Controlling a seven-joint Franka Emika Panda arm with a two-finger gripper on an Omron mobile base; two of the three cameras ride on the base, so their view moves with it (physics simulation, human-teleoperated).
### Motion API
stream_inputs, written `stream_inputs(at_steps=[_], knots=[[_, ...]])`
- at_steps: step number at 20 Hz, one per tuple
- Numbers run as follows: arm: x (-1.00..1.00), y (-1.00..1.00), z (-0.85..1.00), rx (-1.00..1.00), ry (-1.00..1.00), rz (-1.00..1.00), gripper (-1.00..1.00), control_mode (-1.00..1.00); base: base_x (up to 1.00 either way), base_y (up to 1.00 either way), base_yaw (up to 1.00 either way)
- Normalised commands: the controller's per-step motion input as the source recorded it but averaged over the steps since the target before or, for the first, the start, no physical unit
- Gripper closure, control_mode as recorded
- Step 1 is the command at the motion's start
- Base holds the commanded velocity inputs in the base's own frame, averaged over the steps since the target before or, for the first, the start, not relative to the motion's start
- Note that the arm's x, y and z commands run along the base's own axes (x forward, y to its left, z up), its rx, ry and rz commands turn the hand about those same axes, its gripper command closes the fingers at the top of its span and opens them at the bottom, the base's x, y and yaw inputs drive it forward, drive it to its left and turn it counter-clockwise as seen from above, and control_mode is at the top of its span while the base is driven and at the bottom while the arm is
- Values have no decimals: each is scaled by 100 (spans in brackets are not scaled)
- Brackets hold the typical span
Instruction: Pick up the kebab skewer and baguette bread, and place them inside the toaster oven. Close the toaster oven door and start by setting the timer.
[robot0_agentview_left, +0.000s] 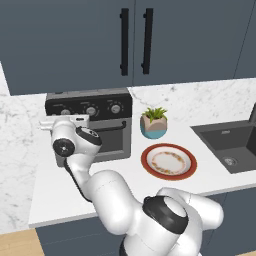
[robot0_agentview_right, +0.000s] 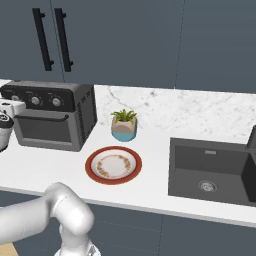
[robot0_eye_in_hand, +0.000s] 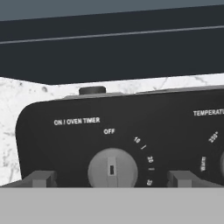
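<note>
The arm reaches forward and left from its base, elbow bent, wrist level. Its gripper (robot0_eye_in_hand: 112, 178) points straight ahead with jaws spread wide (both fingertips (robot0_eye_in_hand: 41, 178) show, nothing between them).

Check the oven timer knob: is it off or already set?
Off. In the hand view the timer knob has its pointer straight up at the OFF mark, between the open gripper fingers.

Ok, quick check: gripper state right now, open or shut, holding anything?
Gripper: open, holding nothing; its fingertips straddle the timer knob, which points at OFF.
</note>
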Motion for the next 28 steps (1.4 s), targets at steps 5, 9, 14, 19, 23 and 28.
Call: stream_inputs(at_steps=[5,9,14,19,23,28], knots=[[4,0,-3,0,0,0,-100,-100,0,0,0],[15,0,0,0,0,0,-100,-100,0,0,0],[11,0,0,0,0,0,-100,-100,0,0,0],[1,0,0,0,0,0,-100,-100,0,0,0],[0,0,0,0,0,0,-100,-100,0,0,0],[0,0,0,0,0,0,-100,-100,0,0,0]])
